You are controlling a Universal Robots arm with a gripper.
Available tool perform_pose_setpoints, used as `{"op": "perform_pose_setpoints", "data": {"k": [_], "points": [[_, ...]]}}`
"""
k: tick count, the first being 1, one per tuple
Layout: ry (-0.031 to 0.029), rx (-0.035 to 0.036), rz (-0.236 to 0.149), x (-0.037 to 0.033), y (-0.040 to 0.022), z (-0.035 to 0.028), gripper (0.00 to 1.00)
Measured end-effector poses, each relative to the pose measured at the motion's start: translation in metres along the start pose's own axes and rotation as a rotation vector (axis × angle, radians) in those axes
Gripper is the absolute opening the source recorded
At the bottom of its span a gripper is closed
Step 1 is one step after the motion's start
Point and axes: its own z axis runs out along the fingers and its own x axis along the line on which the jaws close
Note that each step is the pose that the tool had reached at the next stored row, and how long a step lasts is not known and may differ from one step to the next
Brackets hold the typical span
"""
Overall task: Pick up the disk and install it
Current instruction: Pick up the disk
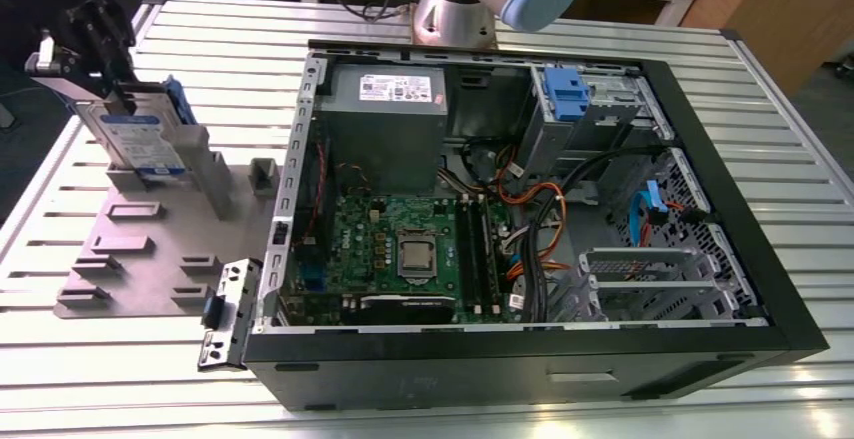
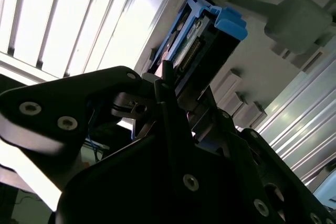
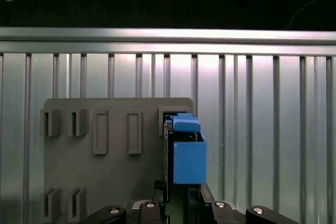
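Observation:
The disk [image 1: 134, 141] stands on edge at the far corner of the grey holder plate [image 1: 147, 249], on the exterior view's left; it is silver-grey with a white-and-blue label and a blue carrier rail. My gripper [image 1: 96, 74] comes down on it from above and is shut on the disk, its black fingers pressing both flat sides. In the first wrist view the disk's blue carrier [image 3: 187, 156] juts out from between the jaws of the gripper [image 3: 179, 203] over the plate's slots. The second wrist view shows the disk's connector edge [image 2: 207, 35] past the gripper [image 2: 176, 103].
An open black computer case [image 1: 507, 369] lies on the slatted metal table [image 1: 747, 69], on the exterior view's right. It holds a motherboard [image 1: 400, 249], cables and a drive bay with a blue carrier [image 1: 566, 94]. A small metal bracket [image 1: 224, 311] leans at the case's near-left corner.

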Motion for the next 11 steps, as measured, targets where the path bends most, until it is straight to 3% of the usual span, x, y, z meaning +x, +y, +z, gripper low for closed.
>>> {"op": "perform_pose_setpoints", "data": {"k": [11], "points": [[-0.0001, 0.0001, 0.000, -0.0005, 0.0000, -0.0182, 0.35]]}}
